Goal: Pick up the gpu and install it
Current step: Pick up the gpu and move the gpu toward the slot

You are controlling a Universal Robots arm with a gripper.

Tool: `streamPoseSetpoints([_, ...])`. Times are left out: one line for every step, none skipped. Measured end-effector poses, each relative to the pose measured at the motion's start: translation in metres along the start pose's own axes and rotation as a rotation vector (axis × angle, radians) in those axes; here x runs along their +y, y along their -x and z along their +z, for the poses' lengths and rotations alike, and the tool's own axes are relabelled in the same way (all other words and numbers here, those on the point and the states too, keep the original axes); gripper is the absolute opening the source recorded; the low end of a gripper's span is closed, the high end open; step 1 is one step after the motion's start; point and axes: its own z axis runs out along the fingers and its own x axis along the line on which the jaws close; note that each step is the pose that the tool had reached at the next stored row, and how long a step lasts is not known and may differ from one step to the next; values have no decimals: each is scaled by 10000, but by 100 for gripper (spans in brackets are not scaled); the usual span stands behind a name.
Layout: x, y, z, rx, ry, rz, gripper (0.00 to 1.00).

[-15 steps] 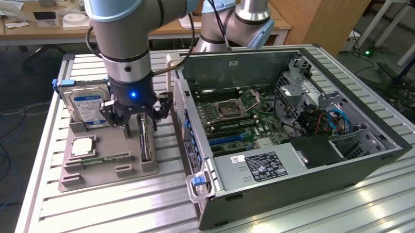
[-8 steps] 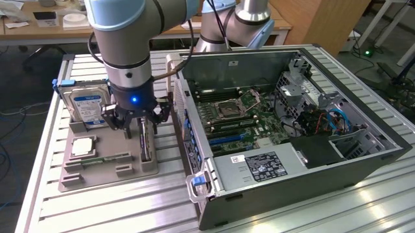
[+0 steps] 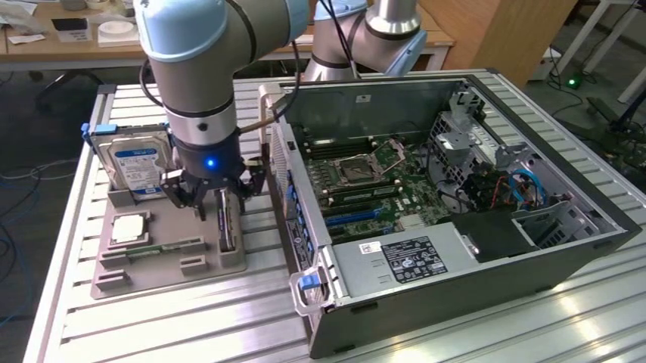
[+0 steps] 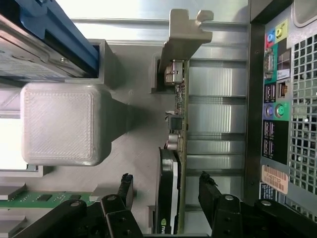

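**Claw spread wide astride the gpu, nothing gripped yet**

Exterior view: the gripper (image 3: 214, 198) hangs low over the grey holder tray (image 3: 151, 276), on the exterior view's left of the open computer case (image 3: 485, 280). The gpu (image 3: 227, 227) stands on edge in its slot, directly under the claw and at the tray's side nearest the case. Its long axis runs from far to near, roughly parallel to the case's rear panel. The claw is above the card's near half. Counted on the tray: one gpu, one hard drive (image 3: 136, 168), one processor chip (image 3: 127, 227) and one memory stick (image 3: 162, 248). There is one case and two arms.

Wrist view: the gripper (image 4: 165, 178) is fully spread. Its two dark fingers (image 4: 125, 184) stand one on each face of the gpu (image 4: 179, 124), with a gap showing on both sides, so it holds nothing. Seen edge-on, the card's long axis runs straight away from the claw and ends at one metal bracket (image 4: 185, 29). The squeeze would therefore go across the card's thin dimension. Around it are one grey block (image 4: 59, 124), the memory stick (image 4: 39, 198) and the case's port panel (image 4: 275, 114).
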Motion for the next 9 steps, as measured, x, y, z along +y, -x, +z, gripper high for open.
streamPoseSetpoints([-1, 0, 15, 0, 0, 0, 65])
streamPoseSetpoints([-1, 0, 32, 0, 0, 1, 65])
streamPoseSetpoints([-2, -1, 48, 0, 0, 2, 65])
streamPoseSetpoints([-3, -1, 66, -1, 0, 4, 65])
streamPoseSetpoints([-3, -1, 84, -1, 0, 6, 65])
streamPoseSetpoints([-4, -2, 101, 0, -1, 7, 65])
streamPoseSetpoints([-5, -2, 119, 0, -1, 9, 65])
streamPoseSetpoints([-6, -2, 133, -3, 0, 9, 65])
streamPoseSetpoints([-6, -2, 134, 0, -9, 10, 65])
